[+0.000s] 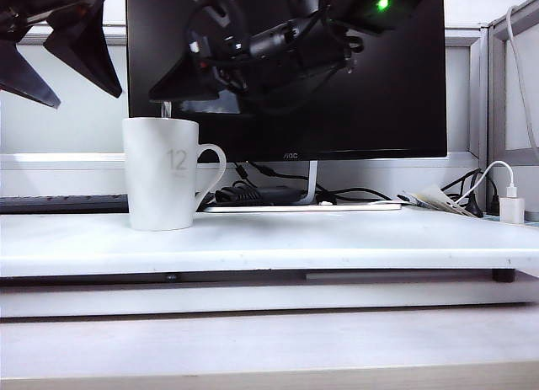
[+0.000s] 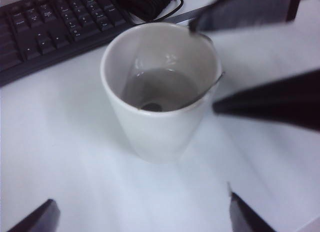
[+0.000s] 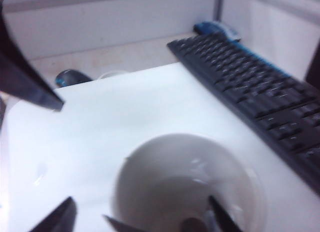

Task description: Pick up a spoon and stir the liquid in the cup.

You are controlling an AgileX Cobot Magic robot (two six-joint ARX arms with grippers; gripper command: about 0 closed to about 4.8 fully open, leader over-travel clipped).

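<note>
The white cup, marked "12", stands at the left of the white desk. It holds liquid, and the spoon leans inside it, its thin handle resting on the rim. Only the spoon's slim tip shows above the rim in the exterior view. My right gripper hangs just over the cup. It is open, with one dark finger on each side of the handle where it crosses the rim. My left gripper is open and empty, high above and left of the cup.
A black keyboard lies behind the cup, a dark mouse further off. A monitor with cables at its foot stands at the back. A white charger sits at the far right.
</note>
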